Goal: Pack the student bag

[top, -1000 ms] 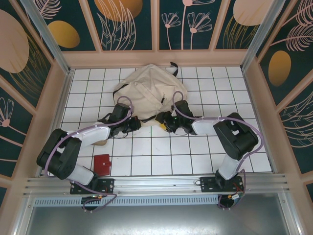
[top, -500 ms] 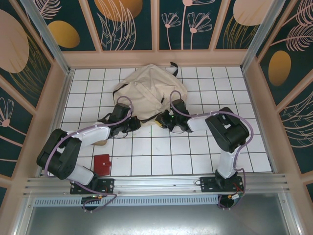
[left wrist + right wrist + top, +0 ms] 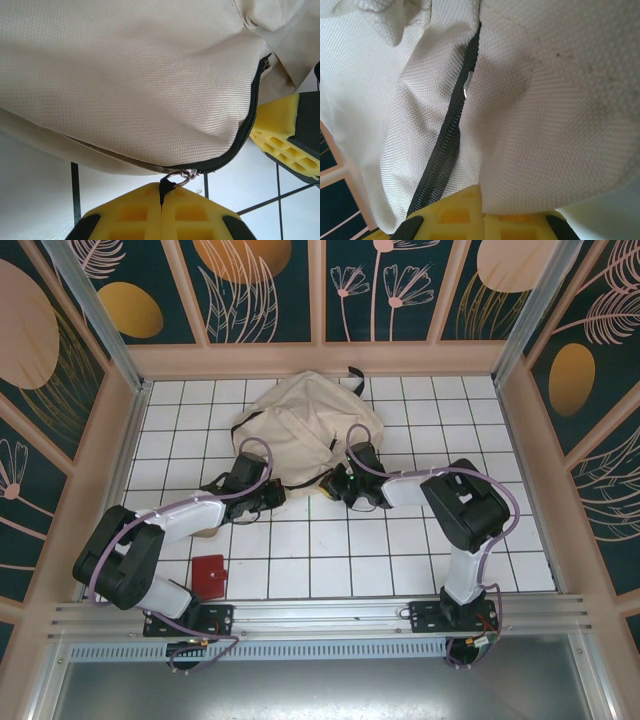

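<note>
White tiles ruled with dark lines cover the table, with wooden rails and painted panels around it. Near the left arm's base lies a small red flat thing, well apart from the work. Farther in, both grippers meet the near edge of the bag, which sprawls at the far middle of the table. The left gripper has its yellow fingers pressed together on the black pull tab of the zipper. The right gripper, just to its right, pinches a fold of the cloth beside the zipper line. From the pull, the zipper runs right and away, curving toward the right gripper. I judge the left arm is placed to draw it while the right one braces the cloth. The right fingers sit close to that path and could get in the way. A black strap pokes out at the bag's far edge.
</note>
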Controlling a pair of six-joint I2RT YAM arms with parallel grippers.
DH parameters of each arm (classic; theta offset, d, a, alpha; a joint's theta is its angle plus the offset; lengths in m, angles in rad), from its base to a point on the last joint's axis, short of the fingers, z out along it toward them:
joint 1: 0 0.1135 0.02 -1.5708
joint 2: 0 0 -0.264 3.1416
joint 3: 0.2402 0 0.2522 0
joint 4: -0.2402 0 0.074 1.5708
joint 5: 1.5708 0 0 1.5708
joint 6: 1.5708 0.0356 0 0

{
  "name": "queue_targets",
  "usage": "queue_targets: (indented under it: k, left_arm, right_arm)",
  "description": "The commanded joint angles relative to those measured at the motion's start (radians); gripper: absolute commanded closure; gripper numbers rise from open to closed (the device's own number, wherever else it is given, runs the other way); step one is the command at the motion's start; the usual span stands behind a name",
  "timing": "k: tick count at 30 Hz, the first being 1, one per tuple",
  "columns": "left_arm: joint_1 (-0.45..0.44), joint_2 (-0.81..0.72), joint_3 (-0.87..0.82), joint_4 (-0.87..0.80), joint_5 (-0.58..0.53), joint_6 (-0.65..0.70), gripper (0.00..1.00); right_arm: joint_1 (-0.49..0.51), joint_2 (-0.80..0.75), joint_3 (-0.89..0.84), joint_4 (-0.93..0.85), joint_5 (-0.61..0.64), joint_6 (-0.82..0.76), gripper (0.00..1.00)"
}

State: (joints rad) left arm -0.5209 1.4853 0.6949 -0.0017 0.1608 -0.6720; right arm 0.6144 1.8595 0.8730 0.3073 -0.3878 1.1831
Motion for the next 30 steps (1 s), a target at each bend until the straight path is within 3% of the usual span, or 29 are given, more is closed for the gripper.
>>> queue_targets:
  k: [1,11,18,20,24,27,30]
  left_arm:
    - [0.017,-0.040,0.017,-0.130,-0.186,-0.024,1.00]
    - [0.035,-0.037,0.027,-0.165,-0.223,-0.056,1.00]
    - [0.058,-0.024,0.028,-0.165,-0.211,-0.095,1.00]
    - [0.058,-0.018,0.022,-0.118,-0.147,-0.086,1.00]
    - [0.055,-0.007,0.003,0.040,0.124,-0.054,1.00]
    - [0.048,-0.008,0.016,0.055,0.162,-0.037,1.00]
    - [0.038,-0.004,0.024,0.088,0.222,-0.038,1.00]
  right_arm:
    - [-0.050,-0.049,-0.024,-0.180,0.252,-0.046,1.00]
    - [-0.124,-0.142,-0.113,-0.262,0.373,-0.072,1.00]
    - [-0.139,-0.163,-0.146,-0.250,0.374,-0.068,1.00]
    - [-0.136,-0.177,-0.159,-0.189,0.335,-0.083,1.00]
    - [-0.110,-0.217,-0.188,0.016,0.179,-0.167,1.00]
    - [-0.076,-0.235,-0.128,-0.006,0.137,-0.248,0.99]
    - [-0.046,-0.243,-0.091,-0.034,0.120,-0.309,0.77]
